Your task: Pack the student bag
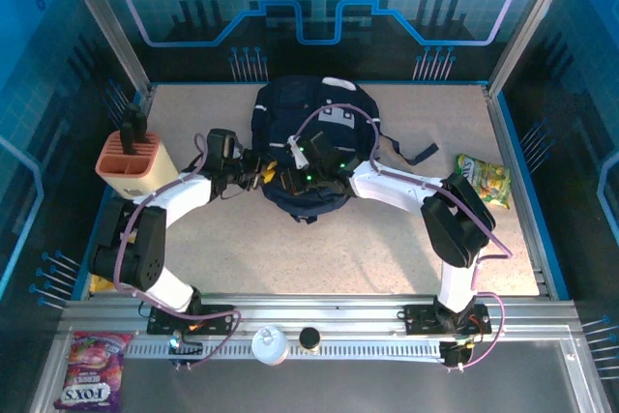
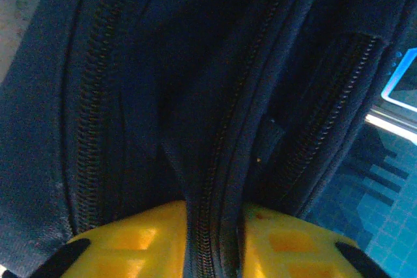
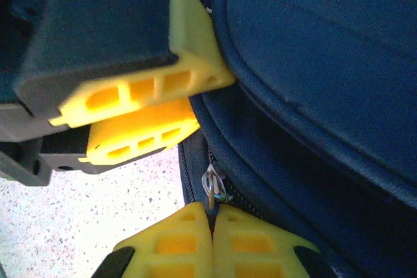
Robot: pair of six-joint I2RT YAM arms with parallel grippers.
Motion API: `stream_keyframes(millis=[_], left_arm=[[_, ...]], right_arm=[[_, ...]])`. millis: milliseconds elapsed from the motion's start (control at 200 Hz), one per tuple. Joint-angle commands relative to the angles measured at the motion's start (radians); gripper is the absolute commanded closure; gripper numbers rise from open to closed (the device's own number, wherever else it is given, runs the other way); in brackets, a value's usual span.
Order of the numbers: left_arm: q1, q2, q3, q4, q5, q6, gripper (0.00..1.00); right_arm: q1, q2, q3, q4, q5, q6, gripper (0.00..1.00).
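01: sweet packet (image 1: 92,374), purple, lying flat at the near left corner, on the near side of the arm-mount rail. On the rail are a white round object (image 1: 269,344) and a small black one (image 1: 309,339). None of these is in play.

02: desk (image 1: 387,239), speckled beige. Both arms reach inward over it and meet at the bag's near edge.

03: right gripper (image 3: 210,216), yellow fingers pressed fully together, pinching the small metal zip pull (image 3: 212,190) at the bag's near rim.

04: left gripper (image 2: 215,219), just beside the right one and only narrowly parted. Its fingers sit astride a raised fold of navy cloth that carries a line of zip teeth, and the cloth touches both. Judged a grip on the bag.

05: student bag (image 1: 280,103), navy backpack lying mid-desk toward the far side, with a black strap trailing right. The zips in the wrist views appear shut.

06: peach holder (image 1: 135,163) at the left edge and a yellow-green snack packet (image 1: 484,181) at the right, both well apart from the bag.

Step in hand (judged): unzipping the bag, with one gripper anchoring the cloth and the other on the pull. Packing proper is not yet begun, since goods lie outside.

Next move calls for drawing the pull along its curved track, with the fold held taut so the slider runs rather than dragging the whole bag. The pull is small and could slip free.
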Motion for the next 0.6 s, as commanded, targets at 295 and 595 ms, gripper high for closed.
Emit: stream_keyframes(millis=[295, 595], left_arm=[[0.033, 0.02, 0.069, -0.014, -0.013, 0.072, 1.0], [0.058, 0.007, 0.074, -0.028, 0.01, 0.102, 1.0]], right_arm=[[-0.032, -0.124, -0.182, -0.013, 0.128, 0.036, 1.0], [-0.104, -0.248, -0.348, -0.047, 0.234, 0.03, 1.0]])
